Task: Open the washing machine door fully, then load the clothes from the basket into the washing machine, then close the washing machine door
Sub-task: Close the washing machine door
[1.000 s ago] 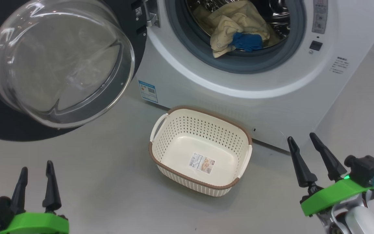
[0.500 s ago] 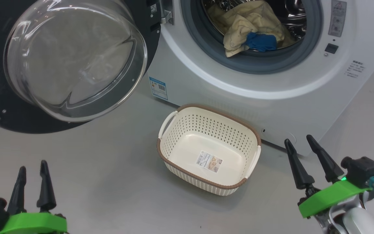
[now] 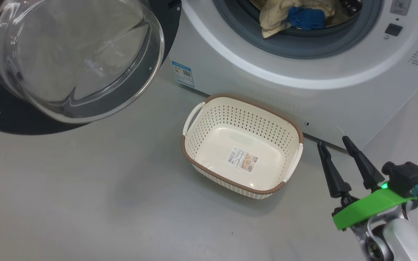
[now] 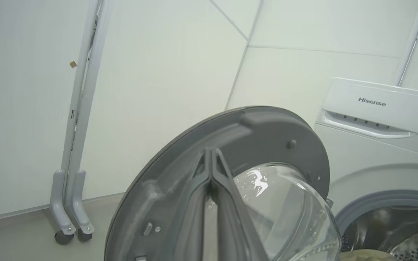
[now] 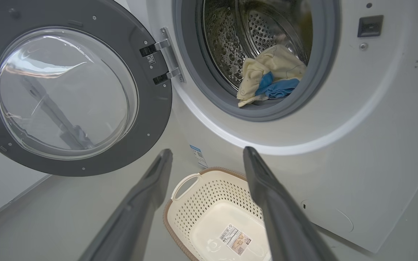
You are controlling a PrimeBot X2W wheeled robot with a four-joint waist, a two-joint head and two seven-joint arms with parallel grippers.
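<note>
At the top edge of the head view the washing machine (image 3: 267, 94) is cut off, so only the lower arc of its grey gasket and part of the clothes (image 3: 289, 16) show. The pale yellow and blue bundle lies in the drum mouth, against the gasket's lower lip. The washing machine door (image 3: 74, 58) hangs open to the left, its black rim cropped at the left and top. In the right wrist view the basket (image 5: 209, 203) runs off the bottom edge, and one dark finger crosses its right side.

The basket stands on the grey floor (image 3: 85, 199) just in front of the machine, a label sticker (image 3: 243, 160) on its bottom. A blue sticker (image 3: 183, 73) sits low on the white front. A wheeled grey stand (image 4: 69, 203) stands by the wall beyond the door.

The left end effector (image 4: 212, 152) has its fingers pressed together on nothing and points at the door's inner face beside the glass bowl; whether it touches is unclear. The right end effector (image 3: 334, 142) is spread wide, grips nothing, and hovers just right of the basket, well below the clothes.
</note>
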